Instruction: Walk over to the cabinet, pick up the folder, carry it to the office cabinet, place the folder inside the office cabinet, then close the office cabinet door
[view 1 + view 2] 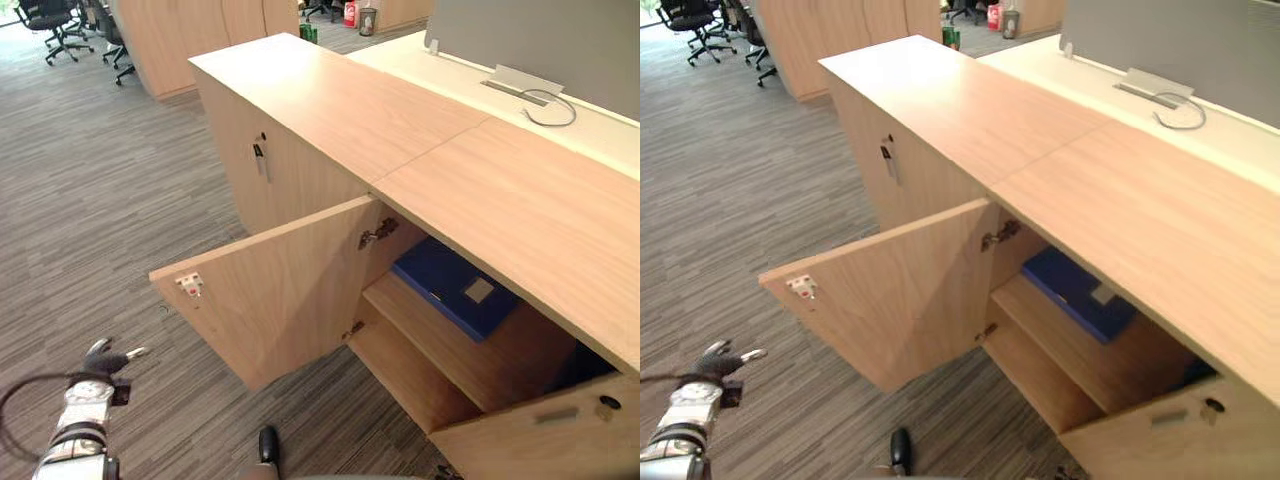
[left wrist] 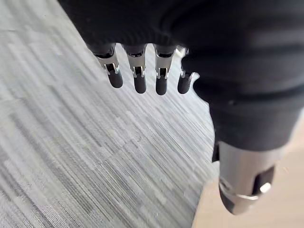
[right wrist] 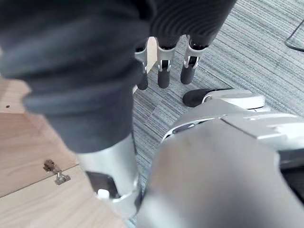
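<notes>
I see the blue folder point(image 1: 452, 286) inside the office cabinet point(image 1: 520, 210), right of middle. Its door point(image 1: 275, 295) is wide open. My left hand point(image 1: 101, 361), lower left, and right hand point(image 3: 164, 71) hang loose, holding nothing.

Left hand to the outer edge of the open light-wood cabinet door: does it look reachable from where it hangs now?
Probably yes. The left hand, open, hangs over the grey striped carpet apart from the open light-wood cabinet door, and nothing lies between them. It may need a step closer.
</notes>
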You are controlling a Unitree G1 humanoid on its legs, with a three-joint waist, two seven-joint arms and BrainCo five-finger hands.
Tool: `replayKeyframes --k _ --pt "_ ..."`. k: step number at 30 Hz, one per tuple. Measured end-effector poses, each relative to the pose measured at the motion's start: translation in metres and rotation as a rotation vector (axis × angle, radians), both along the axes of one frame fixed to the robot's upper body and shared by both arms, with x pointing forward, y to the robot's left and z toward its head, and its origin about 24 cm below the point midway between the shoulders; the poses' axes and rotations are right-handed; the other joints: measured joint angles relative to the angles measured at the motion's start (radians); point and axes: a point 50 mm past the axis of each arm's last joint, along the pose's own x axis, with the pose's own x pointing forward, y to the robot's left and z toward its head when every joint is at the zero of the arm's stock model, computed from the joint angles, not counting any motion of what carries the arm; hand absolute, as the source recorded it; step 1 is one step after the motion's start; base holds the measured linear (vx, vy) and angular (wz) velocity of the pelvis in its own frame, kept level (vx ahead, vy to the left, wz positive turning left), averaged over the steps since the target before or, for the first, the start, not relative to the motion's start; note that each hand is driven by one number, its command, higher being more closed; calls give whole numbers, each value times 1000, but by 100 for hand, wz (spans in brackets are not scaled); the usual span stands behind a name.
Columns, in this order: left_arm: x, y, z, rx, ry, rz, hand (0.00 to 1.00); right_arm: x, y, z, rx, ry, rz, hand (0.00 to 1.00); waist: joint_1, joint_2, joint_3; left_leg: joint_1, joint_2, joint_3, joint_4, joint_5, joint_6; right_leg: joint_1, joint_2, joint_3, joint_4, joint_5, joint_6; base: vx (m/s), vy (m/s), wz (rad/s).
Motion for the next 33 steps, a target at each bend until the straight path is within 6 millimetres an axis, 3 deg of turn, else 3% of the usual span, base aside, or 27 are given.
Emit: replayKeyframes --k 5,11,15,23,24,27,33 --pt "23 -25 8 108 15 -237 0 2 0 1 -9 -7 26 0 -1 -5 -4 -6 14 9 0 0 0 -27 16 35 3 -8 -9 -21 -14 -14" --pt "46 -43 24 290 46 -457 0 4 10 -1 11 -17 31 0 -4 -59 -9 -4 5 12 1 1 -6 -25 7 42 -8 6 -5 92 -5 -3" --pt "47 -39 28 367 82 -502 0 5 13 -1 18 -17 37 0 -3 -60 -9 2 2 7 6 -2 -7 -20 4 32 0 13 8 115 -19 6" --pt "57 -50 31 437 104 -571 0 2 12 -2 21 -9 20 0 -2 -60 -9 10 -11 -2 0 -2 -1 -19 -14 17 23 22 22 -19 12 2" --pt "43 -78 29 390 16 -667 0 -2 14 -2 18 -15 -23 0 2 -60 -6 -5 -24 -43 0 -12 5 -21 -18 -8 8 14 10 -196 65 11" --pt "0 -133 3 3 -104 -703 0 2 23 -3 33 -18 32 0 33 -61 -7 -9 -25 -52 0 -9 8 -24 -14 -7 8 10 -27 -129 78 5" --pt "-44 -160 -9 -243 -128 -672 0 8 28 -3 33 -20 118 0 54 -75 -17 -9 -23 -56 0 -8 6 -26 -11 -8 5 12 -30 41 10 -2"
